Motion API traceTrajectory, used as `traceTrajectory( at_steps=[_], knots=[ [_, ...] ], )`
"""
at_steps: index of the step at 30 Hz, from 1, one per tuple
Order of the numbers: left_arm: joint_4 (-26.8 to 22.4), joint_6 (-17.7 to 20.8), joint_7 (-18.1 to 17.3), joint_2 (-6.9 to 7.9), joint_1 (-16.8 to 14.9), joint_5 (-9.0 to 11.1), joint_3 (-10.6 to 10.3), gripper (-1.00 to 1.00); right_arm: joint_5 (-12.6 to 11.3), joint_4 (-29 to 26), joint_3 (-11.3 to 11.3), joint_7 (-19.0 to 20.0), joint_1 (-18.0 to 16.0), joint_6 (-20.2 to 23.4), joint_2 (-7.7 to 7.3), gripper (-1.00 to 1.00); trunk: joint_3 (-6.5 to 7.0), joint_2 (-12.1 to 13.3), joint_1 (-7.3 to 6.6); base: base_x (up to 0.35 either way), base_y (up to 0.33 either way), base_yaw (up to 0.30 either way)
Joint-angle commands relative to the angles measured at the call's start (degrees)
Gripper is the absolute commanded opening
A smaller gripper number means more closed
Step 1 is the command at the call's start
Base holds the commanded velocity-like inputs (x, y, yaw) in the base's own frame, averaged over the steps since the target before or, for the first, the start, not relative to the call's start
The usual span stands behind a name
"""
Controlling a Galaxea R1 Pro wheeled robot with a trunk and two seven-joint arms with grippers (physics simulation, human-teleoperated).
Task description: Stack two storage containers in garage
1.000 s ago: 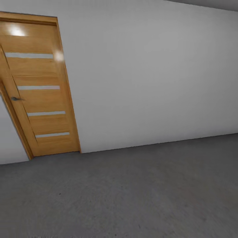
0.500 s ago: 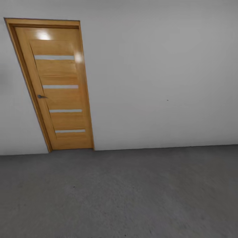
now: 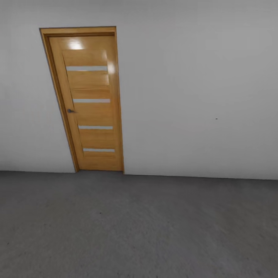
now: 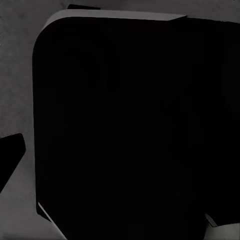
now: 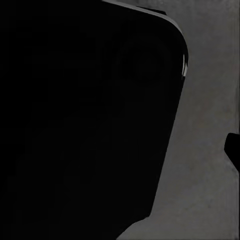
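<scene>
- The head view looked across the garage: a dark grey concrete floor [image 3: 139,227] met a plain pale wall [image 3: 200,96] along the floor's far edge.
- A wooden door [image 3: 90,104] with four pale strips stood shut in that wall, towards the floor's far left corner, its handle [image 3: 70,111] on the door's left side.
- No storage container was to be seen on the stretch of floor ahead, so I could not say which way either bin lay from the arms, how its long side ran, or which arm was nearer to it.
- In the left wrist view a big black rounded shape [image 4: 130,130] sat close to the lens, with grey floor [image 4: 15,75] beside it; I could not tell whether that pincer was released or clenched.
- The right wrist view was much the same: a dark rounded mass [image 5: 85,115] with grey floor [image 5: 205,150] alongside, and that pincer's state could not be told either.
- My judgement: the robot was in transit in the garage, and the next move depended on bringing a container into sight.
</scene>
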Motion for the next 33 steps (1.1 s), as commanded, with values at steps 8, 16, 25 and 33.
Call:
traceTrajectory(
  at_steps=[8, 16, 25, 33],
  knots=[
    [0.0, -0.1, 0.0, 0.03, 0.0, 0.5, 0.2, 1.00, 3.9, 0.0, 0.9, 0.0, 0.0, -2.2, 0.02, 1.00, -0.05, 0.0, 0.00, 0.000, 0.000, 0.021],
    [0.0, -0.1, 0.0, 0.06, 0.0, 0.5, 0.2, 1.00, 4.1, 0.0, 0.9, 0.0, 0.0, -2.1, 0.10, 1.00, -0.05, 0.0, 0.00, 0.021, 0.000, 0.001],
    [0.0, 0.0, -0.1, 0.09, 0.0, 0.5, 0.1, 1.00, 4.3, 0.0, 0.9, 0.3, 0.0, -1.9, 0.10, 1.00, -0.05, 0.0, 0.00, 0.271, 0.000, 0.000],
    [0.0, 0.0, -0.1, 0.09, 0.0, 2.0, 0.0, 1.00, 4.4, 0.0, 0.9, 0.5, 0.0, -1.9, 0.10, 1.00, -0.05, 0.0, 0.00, 0.321, 0.000, 0.000]
  ],
)
